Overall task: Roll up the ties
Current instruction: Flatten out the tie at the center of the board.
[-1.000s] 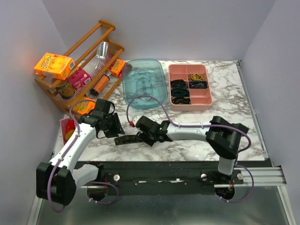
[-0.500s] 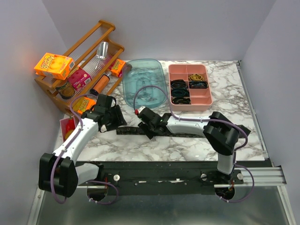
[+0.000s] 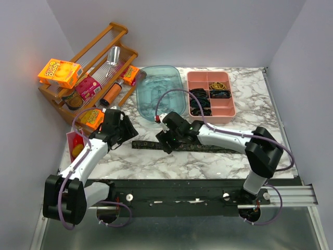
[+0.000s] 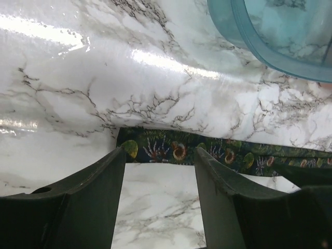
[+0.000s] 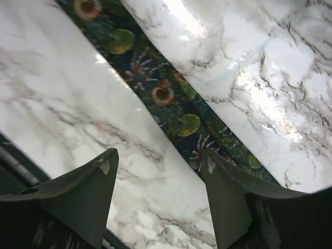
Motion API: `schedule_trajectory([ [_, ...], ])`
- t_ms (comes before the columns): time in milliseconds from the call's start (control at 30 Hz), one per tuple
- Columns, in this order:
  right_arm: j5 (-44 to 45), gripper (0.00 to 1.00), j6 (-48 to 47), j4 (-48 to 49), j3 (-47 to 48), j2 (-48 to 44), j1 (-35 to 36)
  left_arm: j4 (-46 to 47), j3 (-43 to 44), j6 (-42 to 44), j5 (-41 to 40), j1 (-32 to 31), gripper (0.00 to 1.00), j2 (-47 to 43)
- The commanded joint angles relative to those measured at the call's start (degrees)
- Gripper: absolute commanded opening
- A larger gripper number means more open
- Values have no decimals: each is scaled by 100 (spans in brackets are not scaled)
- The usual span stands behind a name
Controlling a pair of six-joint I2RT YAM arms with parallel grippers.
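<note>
One tie (image 3: 208,147), dark with a green and orange leaf-and-flower print, lies flat and stretched out left to right on the marble table (image 3: 260,114). My left gripper (image 3: 126,137) is open at the tie's left end; in the left wrist view the tie (image 4: 228,153) crosses just beyond the open, empty left gripper (image 4: 160,153). My right gripper (image 3: 166,141) is open over the tie's left part; in the right wrist view the tie (image 5: 166,93) runs diagonally, passing under the right finger, and the right gripper (image 5: 160,155) holds nothing.
A teal plastic bin (image 3: 160,92) stands behind the tie, its rim in the left wrist view (image 4: 270,46). A pink divided tray (image 3: 225,110) at the back right holds several rolled ties. A wooden rack (image 3: 88,78) with boxes stands at the back left. A red packet (image 3: 75,146) lies at the left edge.
Both grippers moved away from the near edge toward the bin. The tie still lies stretched out flat to the right.
</note>
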Motion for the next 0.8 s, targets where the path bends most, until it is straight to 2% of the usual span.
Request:
schedule_trajectory([
  [0, -668, 74, 23, -9, 185, -514, 8, 709, -461, -37, 102, 159, 65, -136],
  [100, -906, 75, 32, -9, 396, -480, 17, 920, -725, -151, 173, 194, 64, -92],
  [300, -1415, 73, 102, 8, 827, -76, 8, 1245, -1217, -380, -197, 265, 59, -267],
  [467, -1794, 71, 234, 149, 1196, 328, 17, 1939, -1753, -459, -47, 344, 57, -391],
  [633, -1952, 65, 349, 175, 1592, 689, 17, 2729, -2104, -460, 365, 405, 55, -216],
  [667, -1952, 63, 357, 184, 1662, 768, 17, 2800, -2122, -485, 392, 405, 55, -172],
  [767, -2048, 38, 375, 175, 1978, 1084, 17, 2977, -2097, -521, 507, 414, 52, 39],
])
